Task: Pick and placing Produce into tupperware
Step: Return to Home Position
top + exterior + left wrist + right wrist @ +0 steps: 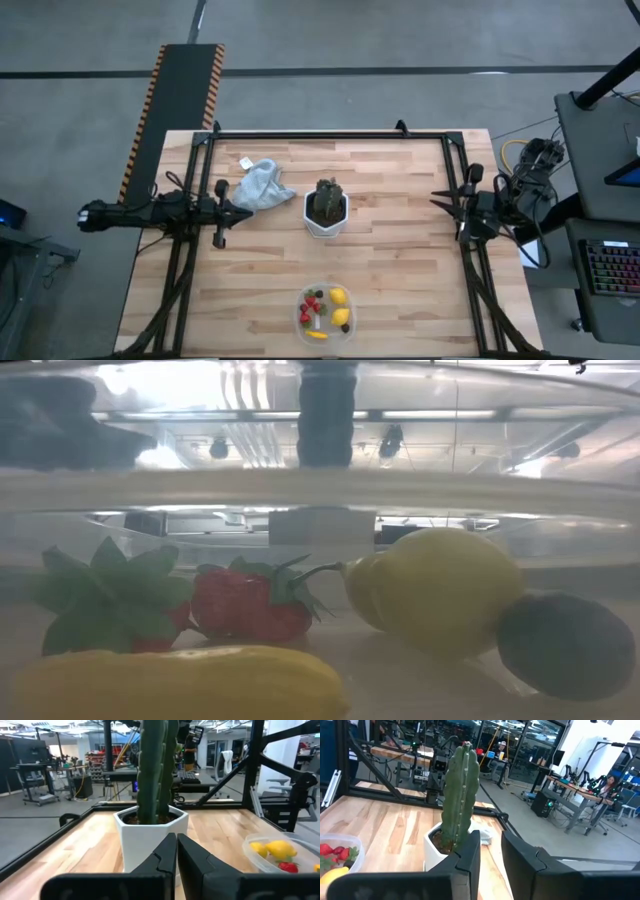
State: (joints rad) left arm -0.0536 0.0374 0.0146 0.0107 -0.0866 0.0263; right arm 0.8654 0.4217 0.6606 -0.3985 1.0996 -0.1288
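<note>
The tupperware (300, 322), a small round clear tub, stands near the table's near edge at the middle. The produce lies inside it: yellow lemons (339, 296), a thin yellow piece (317, 335), red strawberries (310, 300) and dark berries (345, 327). Through the tub's wall the low view shows a lemon (445, 590), a strawberry (245, 603), a dark berry (565, 645) and the yellow piece (180, 685) on the tub's bottom. My left gripper (245, 210) (176, 842) is shut and holds nothing, at the table's left side, pointing level. My right gripper (437, 200) (490, 842) stands open at the right side with nothing between its fingers.
A white hexagonal pot with a green cactus (326, 210) stands at the table's middle, between the two grippers. A crumpled grey-blue cloth (262, 186) lies at the far left, just beyond my left gripper. Black frame rails (330, 135) run along the table's far, left and right sides.
</note>
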